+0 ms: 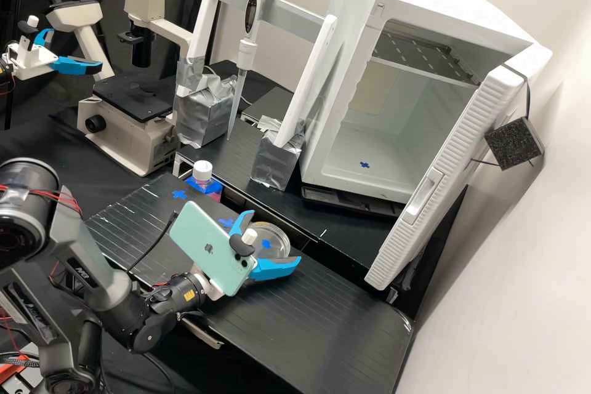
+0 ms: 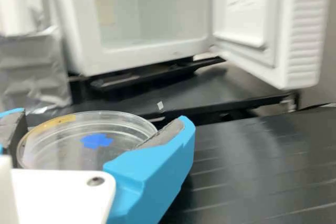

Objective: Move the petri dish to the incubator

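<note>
"Black bench in a laboratory, a white incubator behind it, door swung open. Where is the petri dish?"

"Held above the bench, a blue cross mark on it, directly ahead of the gripper and between its fingertips."

"Has the arm got hold of it?"

"Apparently so. The blue fingers grip it, one to each side of the rim."

"Any long axis to match?"

"None; the dish is round. The next move likely carries it into the incubator."
</note>
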`<act>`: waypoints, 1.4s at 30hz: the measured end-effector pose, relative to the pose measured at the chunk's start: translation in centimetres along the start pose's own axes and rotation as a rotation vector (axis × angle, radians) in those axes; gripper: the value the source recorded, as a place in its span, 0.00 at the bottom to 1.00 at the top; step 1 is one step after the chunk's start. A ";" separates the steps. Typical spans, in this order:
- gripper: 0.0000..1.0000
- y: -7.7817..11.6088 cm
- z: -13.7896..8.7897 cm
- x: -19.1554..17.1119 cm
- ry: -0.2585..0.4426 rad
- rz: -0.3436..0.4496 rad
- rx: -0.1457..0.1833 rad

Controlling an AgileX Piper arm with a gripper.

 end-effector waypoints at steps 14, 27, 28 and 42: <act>0.00 1.6 -0.5 6.1 0.045 0.086 0.089; 0.00 4.5 -1.7 16.4 0.138 0.190 0.081; 0.00 4.8 -1.8 16.9 0.132 0.197 0.076; 0.00 6.1 -1.4 26.0 0.105 0.114 0.058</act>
